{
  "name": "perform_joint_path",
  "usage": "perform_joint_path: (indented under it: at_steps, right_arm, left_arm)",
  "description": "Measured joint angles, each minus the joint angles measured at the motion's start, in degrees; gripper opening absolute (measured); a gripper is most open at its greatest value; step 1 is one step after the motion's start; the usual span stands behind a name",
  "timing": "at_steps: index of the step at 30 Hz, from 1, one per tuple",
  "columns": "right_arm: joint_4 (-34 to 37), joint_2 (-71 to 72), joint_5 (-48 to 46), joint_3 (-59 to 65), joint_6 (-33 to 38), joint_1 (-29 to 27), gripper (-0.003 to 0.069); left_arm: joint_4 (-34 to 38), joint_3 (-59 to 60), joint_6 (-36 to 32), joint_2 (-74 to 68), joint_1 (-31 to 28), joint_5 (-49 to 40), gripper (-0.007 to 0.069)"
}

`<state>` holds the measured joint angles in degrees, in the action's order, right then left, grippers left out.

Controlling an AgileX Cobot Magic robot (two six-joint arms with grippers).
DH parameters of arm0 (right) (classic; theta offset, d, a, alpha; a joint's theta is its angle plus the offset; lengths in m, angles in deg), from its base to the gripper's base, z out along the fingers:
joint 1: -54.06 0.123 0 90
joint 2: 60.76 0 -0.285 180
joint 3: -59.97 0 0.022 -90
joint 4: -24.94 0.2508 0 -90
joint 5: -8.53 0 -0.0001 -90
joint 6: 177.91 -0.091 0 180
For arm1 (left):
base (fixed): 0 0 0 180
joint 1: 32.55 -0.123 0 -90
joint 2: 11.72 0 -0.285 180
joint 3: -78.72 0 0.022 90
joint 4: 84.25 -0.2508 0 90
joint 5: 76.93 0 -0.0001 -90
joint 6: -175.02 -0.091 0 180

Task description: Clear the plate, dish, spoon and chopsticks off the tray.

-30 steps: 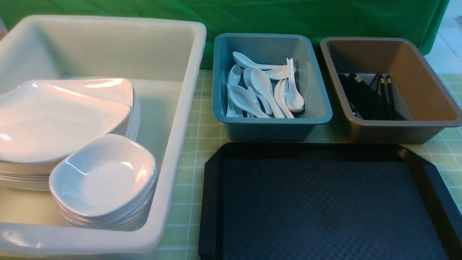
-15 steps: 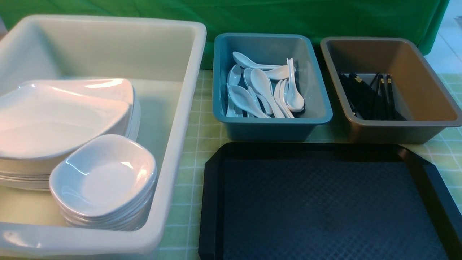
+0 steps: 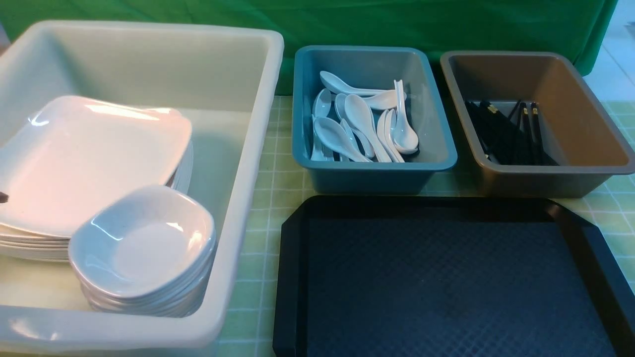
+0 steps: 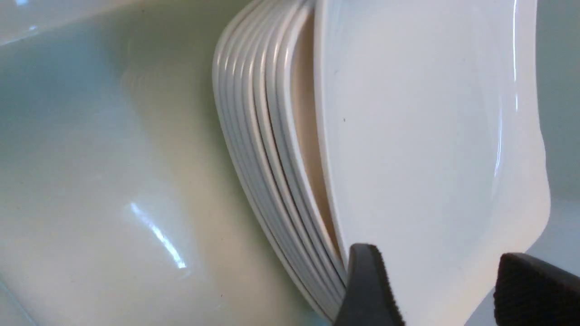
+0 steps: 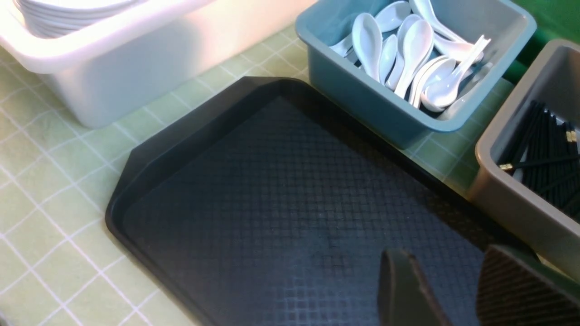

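**Plate on the stack**

Left gripper (image 4: 442, 290) spread, its fingers either side of the plate (image 4: 408, 136) rim, the plate lying atop the stack. Right gripper (image 5: 453, 290) parted, holding nothing, above the tray (image 5: 272, 190), spoons and chopsticks beyond it.

The counter (image 3: 258, 238) is covered by a pale green cloth (image 5: 54, 190) marked with a grid of thin white lines. Behind it, a deep green fabric backdrop (image 3: 397, 22) is hung across the whole width, creased in places. At the far right, a strip of pale, brightly lit floor (image 3: 612, 54) is seen. Soft glare is thrown on glossy surfaces.
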<state>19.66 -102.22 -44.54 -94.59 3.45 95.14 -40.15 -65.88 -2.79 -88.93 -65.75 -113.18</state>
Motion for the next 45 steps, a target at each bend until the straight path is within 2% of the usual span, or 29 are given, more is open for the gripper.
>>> perform_joint_path:
  at_steps: [3,6,9,12,14,15,18,21,27,30,33,37,40,45]
  right_arm:
    - [0.00,0.00,0.00,0.00,0.00,0.00,0.0240]
    - [0.00,0.00,0.00,0.00,0.00,0.00,0.0240]
    - [0.00,0.00,0.00,0.00,0.00,0.00,0.0240]
    - [0.00,0.00,0.00,0.00,-0.06,0.00,0.0240]
    - [0.00,0.00,0.00,0.00,-0.10,0.00,0.0240]
    - [0.00,0.00,0.00,0.00,-0.10,0.00,0.0240]
    - [0.00,0.00,0.00,0.00,-0.10,0.00,0.0240]
    - [0.00,0.00,0.00,0.00,-0.10,0.00,0.0240]
    - [0.00,0.00,0.00,0.00,-0.10,0.00,0.0240]
    - [0.00,0.00,0.06,0.00,-0.10,0.00,0.0240]
    - [0.00,0.00,1.19,0.00,-0.16,0.00,0.0240]
    - [0.00,0.00,2.36,0.00,-0.16,0.00,0.0240]
    - [0.00,0.00,2.62,0.00,-0.16,0.00,0.0240]
    - [0.00,0.00,2.62,0.00,-0.16,0.00,0.0240]
  left_arm:
    - [-3.36,-1.75,-0.98,0.00,0.00,-3.70,0.0435]
    - [-7.39,-5.46,-1.25,0.00,-0.06,-7.76,0.0447]
    - [-11.43,-11.39,-1.36,-0.05,-0.06,-12.04,0.0436]
    - [-14.25,-15.55,-1.36,-0.05,-0.06,-14.35,0.0391]
    - [-17.08,-20.25,-1.43,-0.05,-0.06,-15.98,0.0263]
    - [-17.36,-21.42,-1.56,-0.05,-0.06,-16.04,0.0227]
    - [-17.95,-24.72,-3.37,-0.05,-0.06,-16.62,0.0052]
    - [-18.74,-27.97,-5.07,-1.03,-0.06,-18.77,-0.0004]
    - [-25.14,-32.51,-4.85,-6.99,3.46,-24.66,-0.0018]
    - [-30.36,-33.73,-4.18,-12.13,8.62,-27.03,-0.0018]
    - [-39.69,-33.87,-1.35,-18.06,14.98,-26.92,-0.0018]
    - [-51.03,-33.87,4.35,-23.24,19.63,-24.94,-0.0018]
    - [-53.77,-33.87,6.06,-25.99,21.39,-22.62,-0.0018]
    - [-54.01,-33.88,6.84,-28.06,22.37,-18.10,-0.0018]
